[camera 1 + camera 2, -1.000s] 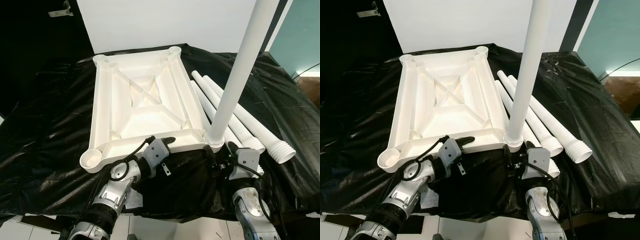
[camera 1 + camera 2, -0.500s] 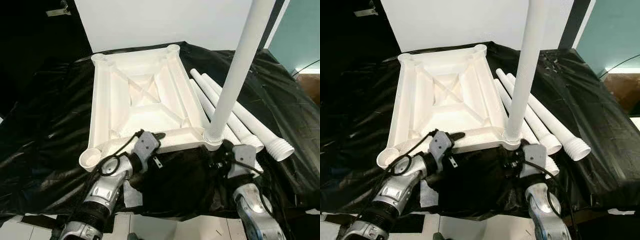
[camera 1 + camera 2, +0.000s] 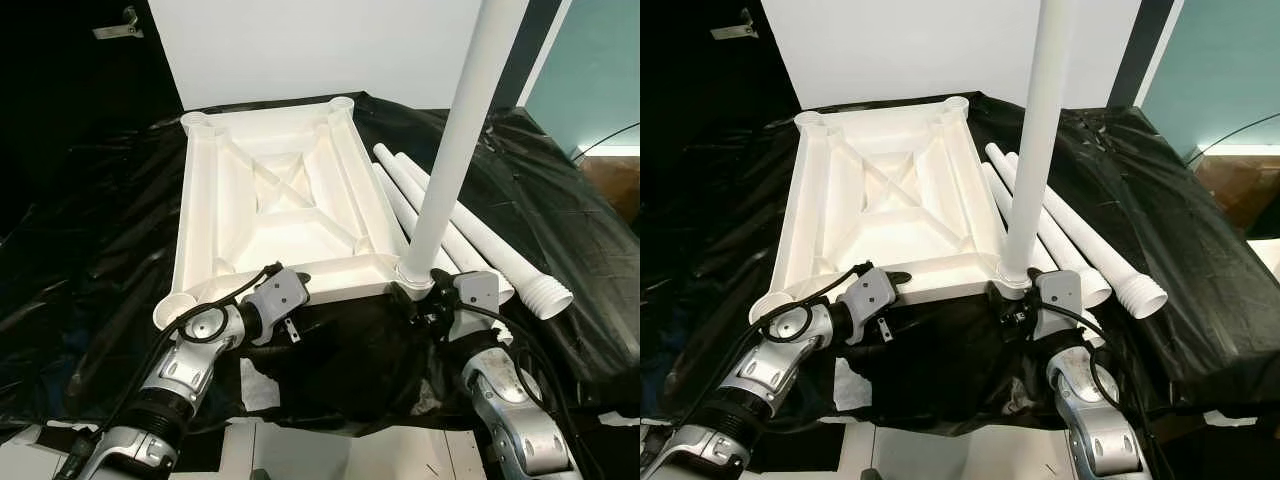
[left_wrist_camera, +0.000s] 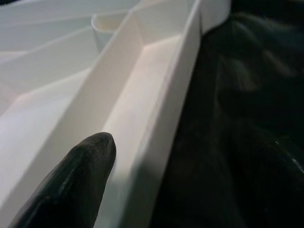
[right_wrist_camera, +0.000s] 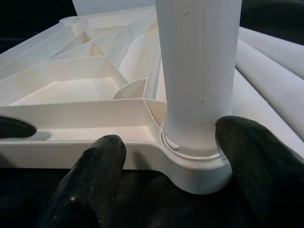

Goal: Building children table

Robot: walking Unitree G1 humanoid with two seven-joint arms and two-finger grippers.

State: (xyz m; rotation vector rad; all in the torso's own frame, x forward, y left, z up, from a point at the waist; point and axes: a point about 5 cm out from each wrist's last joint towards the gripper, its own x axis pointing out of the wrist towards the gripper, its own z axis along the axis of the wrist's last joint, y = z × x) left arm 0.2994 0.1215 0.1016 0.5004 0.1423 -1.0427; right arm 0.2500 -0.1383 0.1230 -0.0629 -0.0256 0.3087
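Note:
The white table top (image 3: 270, 200) lies upside down on black sheeting. One white leg (image 3: 455, 140) stands upright in its near right corner socket (image 3: 412, 282). My right gripper (image 5: 175, 161) is open around that socket, one finger (image 5: 97, 175) clear of it on one side, the other (image 5: 256, 161) close against the collar. My left gripper (image 3: 297, 282) lies against the near rim (image 4: 156, 95) of the table top, left of the middle. Three loose legs (image 3: 480, 250) lie side by side to the right of the table top.
Crinkled black plastic sheeting (image 3: 90, 250) covers the whole work surface and hangs over its front edge. A white panel (image 3: 320, 50) stands behind it. The other corner sockets (image 3: 175, 310) (image 3: 197, 120) (image 3: 340, 103) hold nothing.
The head camera has shifted. My left gripper has drawn leftward along the near rim. My right gripper has come up closer to the base of the upright leg.

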